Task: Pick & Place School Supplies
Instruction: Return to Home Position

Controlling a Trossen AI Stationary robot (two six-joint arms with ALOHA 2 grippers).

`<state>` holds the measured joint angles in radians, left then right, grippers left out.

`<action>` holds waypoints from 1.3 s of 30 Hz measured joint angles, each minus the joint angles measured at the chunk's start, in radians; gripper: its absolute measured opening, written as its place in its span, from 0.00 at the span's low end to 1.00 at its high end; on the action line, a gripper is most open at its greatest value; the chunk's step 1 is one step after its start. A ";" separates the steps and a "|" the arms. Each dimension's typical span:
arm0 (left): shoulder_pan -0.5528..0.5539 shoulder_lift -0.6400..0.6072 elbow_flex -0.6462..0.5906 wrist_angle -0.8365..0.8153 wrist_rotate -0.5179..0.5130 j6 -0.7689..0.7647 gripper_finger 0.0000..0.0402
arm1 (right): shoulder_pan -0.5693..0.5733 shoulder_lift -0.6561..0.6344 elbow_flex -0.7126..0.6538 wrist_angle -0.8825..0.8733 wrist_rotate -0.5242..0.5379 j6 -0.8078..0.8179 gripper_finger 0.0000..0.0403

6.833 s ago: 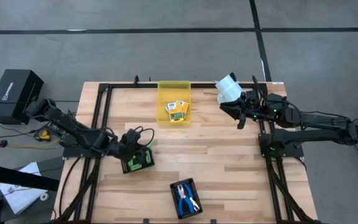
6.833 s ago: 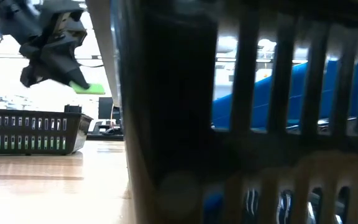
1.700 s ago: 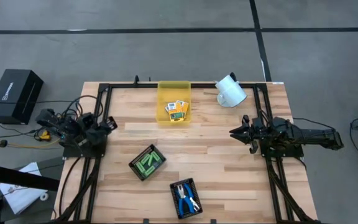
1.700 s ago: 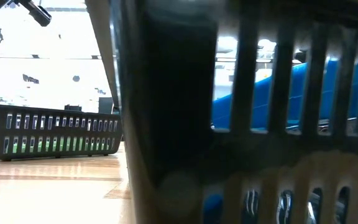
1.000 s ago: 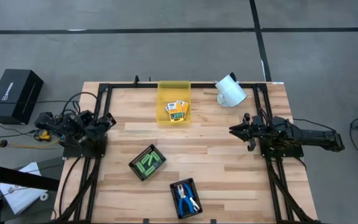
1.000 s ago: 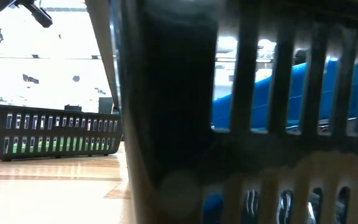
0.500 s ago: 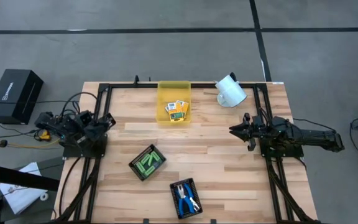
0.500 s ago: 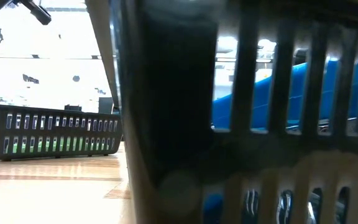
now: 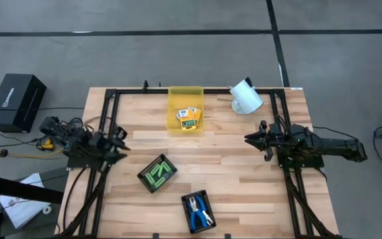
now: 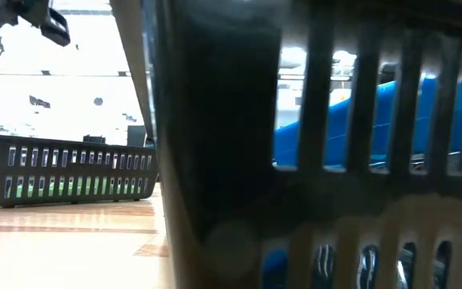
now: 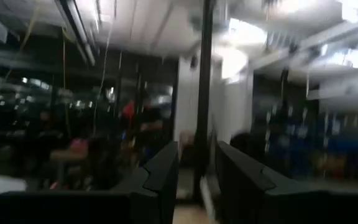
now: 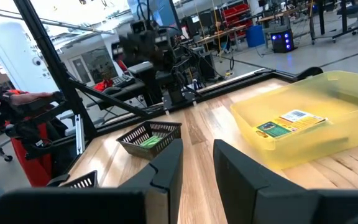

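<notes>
Where the table (image 9: 244, 192) reaches its near edge, a black slotted tray (image 9: 193, 194) sits about midway along it and holds the blue-handled pliers (image 9: 199, 212). In the low view this tray's wall (image 10: 215, 160) fills most of the frame, with blue showing through the slots.

Farther in and to the left, a second black tray (image 9: 149, 164) stands at an angle and well apart from the first. It contains the green erasers (image 9: 158, 174); their green shows through its slots in the low view (image 10: 22, 189).

Farther still, both arms are folded back at the table's sides.
- The left gripper (image 9: 118, 141) sits over the left frame rail. Its wrist view (image 11: 196, 149) shows the fingers a narrow gap apart with nothing between them.
- The right gripper (image 9: 251, 139) sits at the right rail, pointing toward the table centre. Its fingers (image 12: 166, 162) are likewise slightly apart and empty.

At the far edge, a translucent yellow bin (image 9: 186, 98) holds the yellow-orange boxes (image 9: 190, 118) at its near end. A white cup (image 9: 246, 97) lies at the far right, well apart from the bin.
</notes>
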<state>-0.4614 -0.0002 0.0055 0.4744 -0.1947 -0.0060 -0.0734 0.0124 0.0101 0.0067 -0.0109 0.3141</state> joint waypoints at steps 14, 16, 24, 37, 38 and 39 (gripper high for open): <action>-0.038 0.000 0.000 -0.388 0.002 0.025 0.25 | 0.000 0.000 0.000 0.000 0.000 0.000 0.20; -0.038 0.000 0.000 -0.420 0.002 0.025 0.25 | 0.000 0.000 0.000 0.000 0.000 0.000 0.20; -0.038 0.000 0.000 -0.419 0.003 0.025 0.25 | 0.000 0.000 0.000 0.000 0.000 0.000 0.20; -0.038 0.036 0.000 -0.406 0.002 0.025 0.25 | 0.000 0.000 0.000 0.000 0.000 0.000 0.20; -0.038 0.040 0.000 -0.406 0.002 0.025 0.25 | 0.000 0.000 0.000 0.000 0.000 0.000 0.20; -0.038 0.044 0.000 -0.405 0.002 0.025 0.25 | 0.000 0.000 0.000 0.000 0.000 0.000 0.20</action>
<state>-0.4992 0.0441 0.0059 0.0694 -0.1932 0.0189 -0.0738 0.0128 0.0101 0.0071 -0.0109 0.3141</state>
